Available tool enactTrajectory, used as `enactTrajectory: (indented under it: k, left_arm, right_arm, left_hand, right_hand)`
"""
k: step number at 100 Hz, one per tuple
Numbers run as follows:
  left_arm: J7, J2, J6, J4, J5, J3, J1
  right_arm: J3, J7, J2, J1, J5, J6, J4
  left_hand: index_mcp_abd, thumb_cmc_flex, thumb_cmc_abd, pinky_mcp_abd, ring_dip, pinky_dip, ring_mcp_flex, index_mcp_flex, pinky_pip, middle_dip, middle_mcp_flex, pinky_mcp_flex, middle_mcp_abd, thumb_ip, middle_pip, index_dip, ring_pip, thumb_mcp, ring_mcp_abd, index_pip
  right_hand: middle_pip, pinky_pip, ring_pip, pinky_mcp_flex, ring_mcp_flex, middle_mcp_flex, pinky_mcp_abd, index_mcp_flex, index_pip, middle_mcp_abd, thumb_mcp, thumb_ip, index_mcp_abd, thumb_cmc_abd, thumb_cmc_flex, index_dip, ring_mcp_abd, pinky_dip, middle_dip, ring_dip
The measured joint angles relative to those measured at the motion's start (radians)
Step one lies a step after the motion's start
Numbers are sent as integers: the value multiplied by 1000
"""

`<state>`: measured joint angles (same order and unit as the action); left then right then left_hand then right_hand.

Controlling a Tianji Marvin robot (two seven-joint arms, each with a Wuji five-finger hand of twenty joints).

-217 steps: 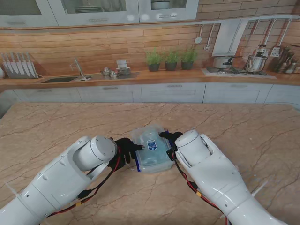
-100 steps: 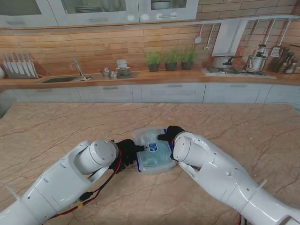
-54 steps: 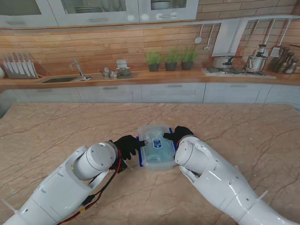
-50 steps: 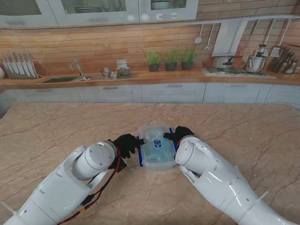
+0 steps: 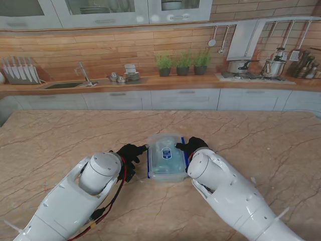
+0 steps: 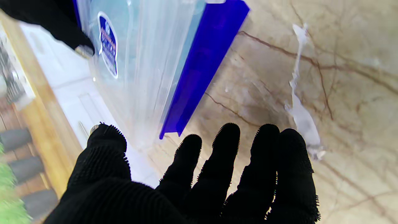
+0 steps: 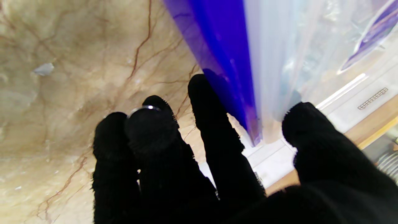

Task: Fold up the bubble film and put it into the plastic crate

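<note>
- The see-through plastic crate (image 5: 167, 158) sits on the table (image 5: 261, 140) between both hands, lid on; what is inside is too blurry to tell.
- Left hand (image 5: 129, 153) is open beside it, holding nothing.
- Right hand (image 5: 189, 146) touches its blue clip (image 7: 224, 53); I cannot tell its grip.

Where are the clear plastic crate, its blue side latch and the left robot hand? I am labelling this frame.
clear plastic crate (image 5: 166, 156): stand view, on its lid.
blue side latch (image 6: 203, 67): left wrist view, mid-length of the strip.
left robot hand (image 5: 128, 152): stand view, back of the black glove.
</note>
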<state>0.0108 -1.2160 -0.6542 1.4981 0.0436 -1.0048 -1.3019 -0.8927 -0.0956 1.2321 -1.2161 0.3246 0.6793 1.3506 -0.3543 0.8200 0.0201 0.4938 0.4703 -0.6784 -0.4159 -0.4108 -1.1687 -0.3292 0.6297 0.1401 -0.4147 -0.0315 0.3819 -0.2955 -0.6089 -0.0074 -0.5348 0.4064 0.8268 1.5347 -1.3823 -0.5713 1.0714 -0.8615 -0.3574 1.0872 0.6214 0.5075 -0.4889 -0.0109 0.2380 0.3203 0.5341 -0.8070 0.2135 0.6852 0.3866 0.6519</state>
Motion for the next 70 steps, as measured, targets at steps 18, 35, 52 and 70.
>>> enactTrajectory:
  k: [18,35,52,70]
  left_arm:
    - [-73,-51,-2,-33,140,-27,-4]
    - [-71,-71,-12,-42,275,-40,-5]
    - [-95,-88,-27,-54,396,-50,-2]
    - [-136,-114,-30,-70,538,-77,-6]
  right_arm:
    - [-4,-3,2,-3,-13,2,3]
    - [-4,-3,3,-4,-14,3,3]
    - [-8,-2,3,-6,-16,3,6]
    - [-10,-3,0,-6,-21,8,5]
  left_hand:
    - [1,0,0,0,2,26,17,68,30,10,-116,-28,-3,0,-24,23,-33,0,41,-34]
    - [13,0,0,-1,-10,46,63,155,53,38,-195,-55,12,0,-44,36,-29,0,50,-37]
    - [14,0,0,-12,-9,114,148,273,157,60,-349,-114,52,0,-76,38,-20,0,64,-68]
    - [36,1,0,-15,-13,136,188,286,173,62,-406,-121,80,0,-76,60,24,0,58,-86]
  right_hand:
    - [0,0,0,13,-10,14,0,-10,-6,4,8,3,1,-10,2,-1,3,0,0,0]
    - [0,0,0,16,-11,17,0,-12,-11,8,9,3,1,-11,2,-1,4,0,0,0]
    - [0,0,0,21,-11,18,0,-21,-21,9,18,5,36,-20,12,-3,5,0,0,0]
    - [0,0,0,23,-11,18,-1,-45,-43,9,3,15,91,-39,12,-3,6,0,0,2]
